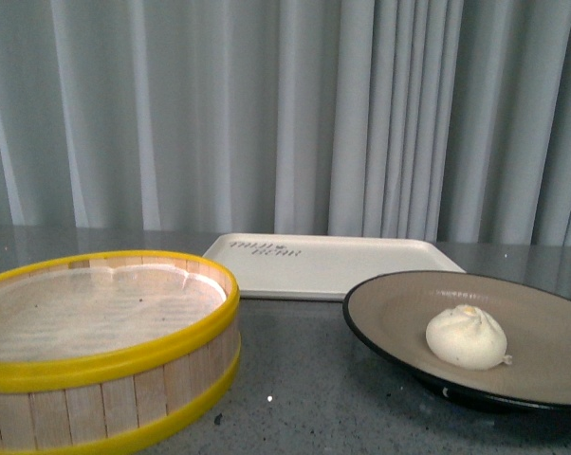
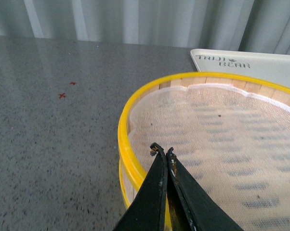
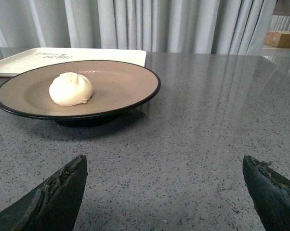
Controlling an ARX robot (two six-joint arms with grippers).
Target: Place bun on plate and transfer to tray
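The off-white bun lies on the beige plate with a black rim at the right of the table; both show in the right wrist view, the bun on the plate. The cream tray lies flat behind, empty, and shows in the wrist views. My right gripper is open and empty above the bare table, short of the plate. My left gripper is shut and empty over the rim of the steamer basket. Neither arm shows in the front view.
A yellow-rimmed wooden steamer basket lined with white cloth stands at the front left, empty. The grey speckled table carries two small red marks. Grey curtains hang behind the table. A cardboard box sits far off.
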